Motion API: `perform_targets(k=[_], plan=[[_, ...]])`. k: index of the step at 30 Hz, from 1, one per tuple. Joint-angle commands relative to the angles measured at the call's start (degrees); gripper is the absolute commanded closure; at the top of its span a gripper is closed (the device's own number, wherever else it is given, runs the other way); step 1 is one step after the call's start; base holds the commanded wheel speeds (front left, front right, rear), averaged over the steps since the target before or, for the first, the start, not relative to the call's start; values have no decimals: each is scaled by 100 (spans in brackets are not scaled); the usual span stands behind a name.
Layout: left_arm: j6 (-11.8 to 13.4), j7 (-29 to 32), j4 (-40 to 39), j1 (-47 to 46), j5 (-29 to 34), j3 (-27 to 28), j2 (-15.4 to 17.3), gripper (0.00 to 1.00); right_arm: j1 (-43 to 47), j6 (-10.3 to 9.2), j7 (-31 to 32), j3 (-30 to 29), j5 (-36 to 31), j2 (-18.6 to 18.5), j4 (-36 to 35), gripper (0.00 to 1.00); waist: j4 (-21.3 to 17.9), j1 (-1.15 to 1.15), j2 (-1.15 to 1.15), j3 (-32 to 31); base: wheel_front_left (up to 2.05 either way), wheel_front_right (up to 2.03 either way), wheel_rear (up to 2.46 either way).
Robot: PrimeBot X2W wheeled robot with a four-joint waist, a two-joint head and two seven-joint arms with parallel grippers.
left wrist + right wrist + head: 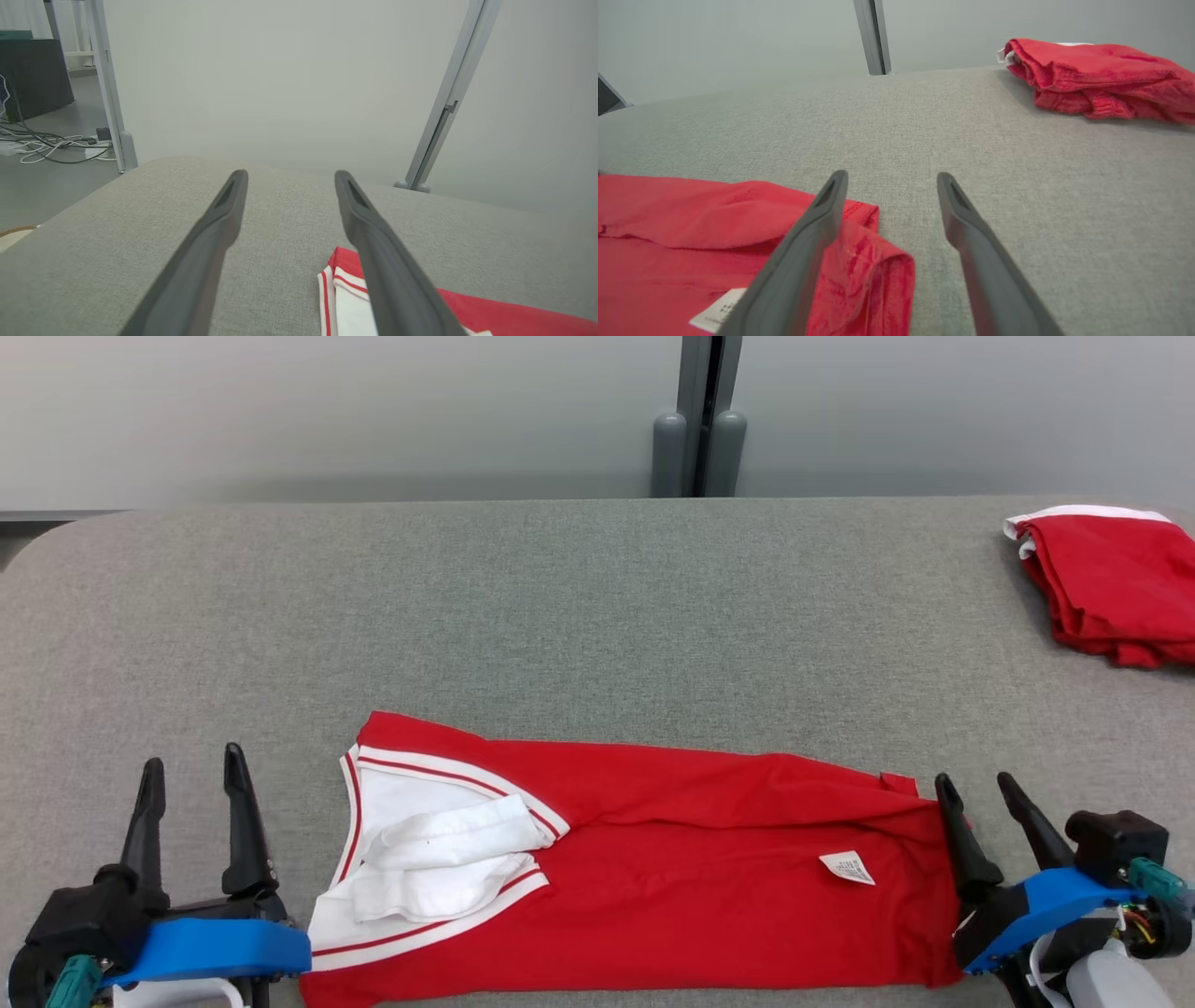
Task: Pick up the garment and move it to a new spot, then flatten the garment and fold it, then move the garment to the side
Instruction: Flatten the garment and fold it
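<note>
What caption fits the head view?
Open left gripper and right gripper flank the red garment on the grey table.

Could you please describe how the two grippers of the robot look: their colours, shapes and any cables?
Both the left gripper and the right gripper have two long, dark, tapering fingers with a narrow slot near each tip, on a black base with a blue cover. Each carries a teal connector. By the right one, thin coloured wires and a pale forearm show.

This is looking like a lab or test bay: pale partition panels [280,79] on metal posts [441,112] are standing beyond the left gripper [287,175], and loose cables [51,149] are trailing over the floor [42,191] to its left.
</note>
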Motion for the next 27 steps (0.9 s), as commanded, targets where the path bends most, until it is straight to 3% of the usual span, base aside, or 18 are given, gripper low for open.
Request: perform_targets(k=[1,9,19,20,21,22,27], plan=[[-27,-22,-52,39,161,100,-66,0,-65,1,23,-1,-6,31,98,0,19,0,0,7,0,0,0],[-418,-22,84,208,1067,841,-736,0,-179,1,184,118,58,277,896,0,43,0,0,64,0,0,0],[-723,-22,287,75,1756,1204,-1034,0,12,8,175,487,154,576,1401,0,63,0,0,94,0,0,0],[-732,-22,290,71,1800,1235,-1049,0,42,9,154,561,164,612,1398,52,62,0,0,88,0,0,0],[-729,-22,294,72,1867,1263,-1055,0,62,10,134,616,179,635,1379,86,55,0,0,79,0,0,0],[-721,-22,296,86,1910,1272,-1069,0,68,10,94,635,198,639,1353,100,47,0,0,69,0,0,0],[-780,-22,304,177,2004,1373,-1118,0,-34,0,-46,546,293,492,1251,100,-24,0,0,15,0,0,0]])
